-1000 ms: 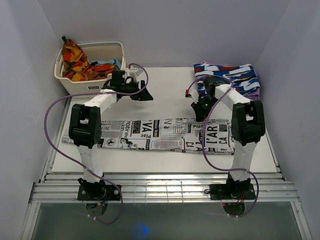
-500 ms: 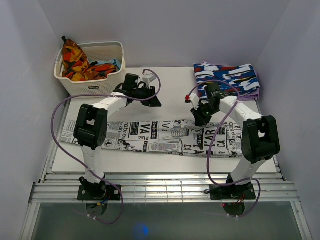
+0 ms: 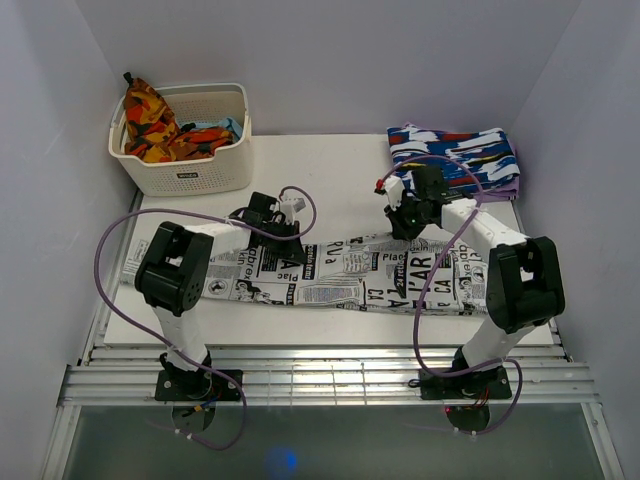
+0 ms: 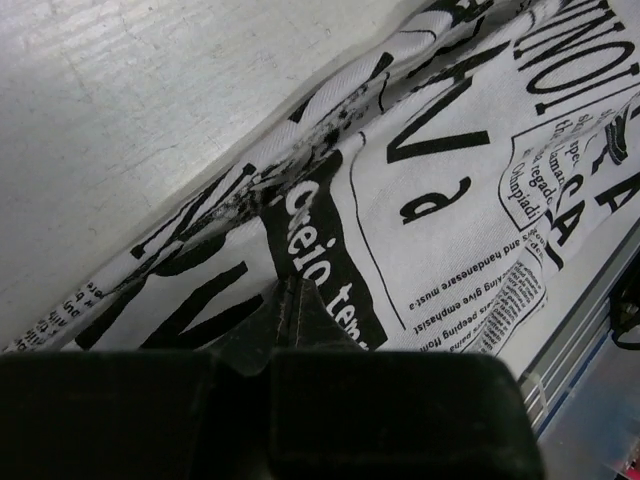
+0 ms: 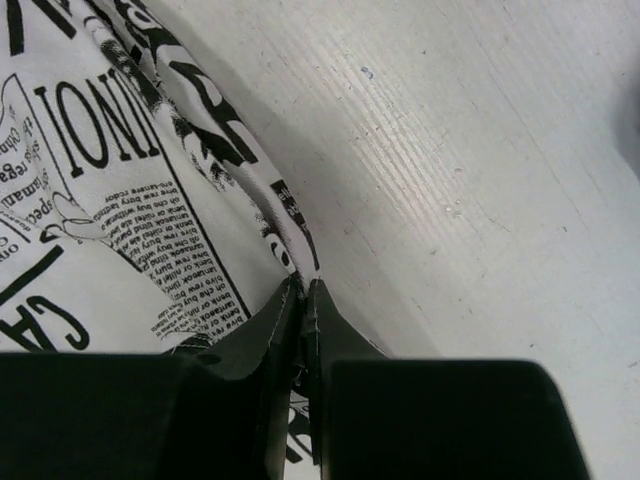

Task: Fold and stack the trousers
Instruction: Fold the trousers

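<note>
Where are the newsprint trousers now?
Top view: the trousers lie stretched across the near half of the table, left hand and right hand gripping near their far edge.

Trousers point(image 3: 345, 275): fine print unreadable from above; both ends cropped in wrist views. Basket point(image 3: 215, 170): contents partly concealed by its wall.

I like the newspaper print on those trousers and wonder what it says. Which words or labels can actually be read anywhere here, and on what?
"L'AR" above "CA": large headline letters on the trousers, top view.
"INION", upside down and cut off: same trousers, left wrist view.
Fine print columns on them: too small to read.
Label on the basket: too small to read.
</note>
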Available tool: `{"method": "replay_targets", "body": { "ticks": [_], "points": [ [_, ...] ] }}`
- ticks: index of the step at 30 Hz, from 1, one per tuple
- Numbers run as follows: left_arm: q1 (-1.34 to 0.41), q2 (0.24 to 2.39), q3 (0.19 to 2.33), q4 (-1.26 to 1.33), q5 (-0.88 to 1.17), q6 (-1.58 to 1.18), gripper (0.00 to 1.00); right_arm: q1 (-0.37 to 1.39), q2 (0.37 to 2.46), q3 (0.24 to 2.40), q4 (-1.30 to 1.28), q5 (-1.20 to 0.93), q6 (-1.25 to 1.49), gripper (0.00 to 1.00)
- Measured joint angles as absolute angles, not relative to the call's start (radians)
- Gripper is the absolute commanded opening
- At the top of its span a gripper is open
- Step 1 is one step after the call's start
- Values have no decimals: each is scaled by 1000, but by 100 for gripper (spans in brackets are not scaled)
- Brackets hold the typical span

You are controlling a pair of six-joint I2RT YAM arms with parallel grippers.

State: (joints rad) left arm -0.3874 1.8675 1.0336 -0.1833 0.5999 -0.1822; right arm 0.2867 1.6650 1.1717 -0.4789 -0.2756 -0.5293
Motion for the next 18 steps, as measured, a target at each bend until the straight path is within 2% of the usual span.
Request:
{"method": "replay_targets", "body": {
  "ticks": [6,13,18],
  "points": [
    [-389,1849,1014,-181,555,-199,0,286,1596,1059,-437,-310,-588,8],
    [-390,1837,1003,-180,522,-228,0,295,1284,784,-299,-303,-666,8],
    [-388,1836,1003,-183,511,-253,0,301,1109,675,-189,-316,-695,8]
  ]
}}
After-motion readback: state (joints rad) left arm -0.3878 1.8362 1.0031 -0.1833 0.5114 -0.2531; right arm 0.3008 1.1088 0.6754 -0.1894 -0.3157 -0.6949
